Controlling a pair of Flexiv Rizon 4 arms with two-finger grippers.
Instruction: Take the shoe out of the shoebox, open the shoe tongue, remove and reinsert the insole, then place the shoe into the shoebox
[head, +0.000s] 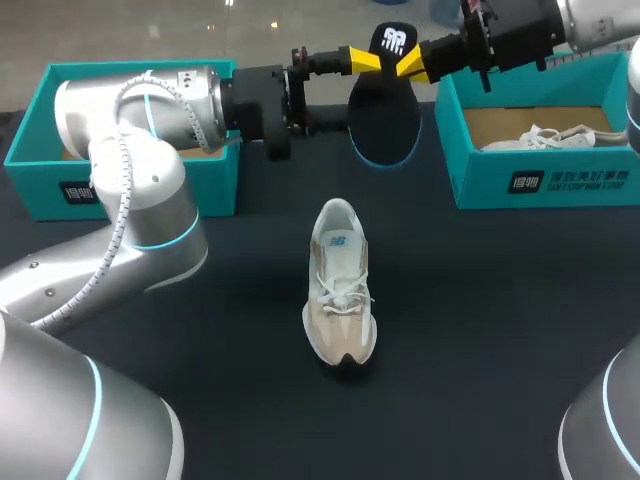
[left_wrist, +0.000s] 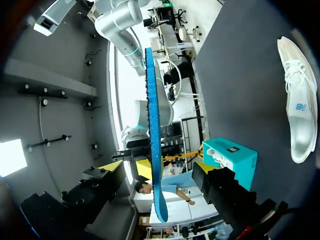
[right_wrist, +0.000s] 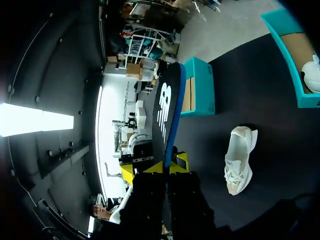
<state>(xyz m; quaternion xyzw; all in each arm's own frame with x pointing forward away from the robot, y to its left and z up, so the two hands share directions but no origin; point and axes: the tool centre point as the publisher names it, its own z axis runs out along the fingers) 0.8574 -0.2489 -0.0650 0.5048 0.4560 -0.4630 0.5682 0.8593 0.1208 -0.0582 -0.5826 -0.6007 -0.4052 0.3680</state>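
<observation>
Two claws at insole: right claw pinching it, left claw wide; premature release risks drop onto bench.

Left arm: enters from left, elbow bent, forearm level, pointing toward right side. Left gripper: raised, yellow tips facing other gripper; fingers spread wide, one either side of insole, neither touching it. Right arm: enters from far right corner, wrist level, pointing left. Right gripper: almost tip to tip with left gripper, fingers drawn close, pinching insole from both sides near its printed end; insole hangs edge-on between both grippers.
</observation>
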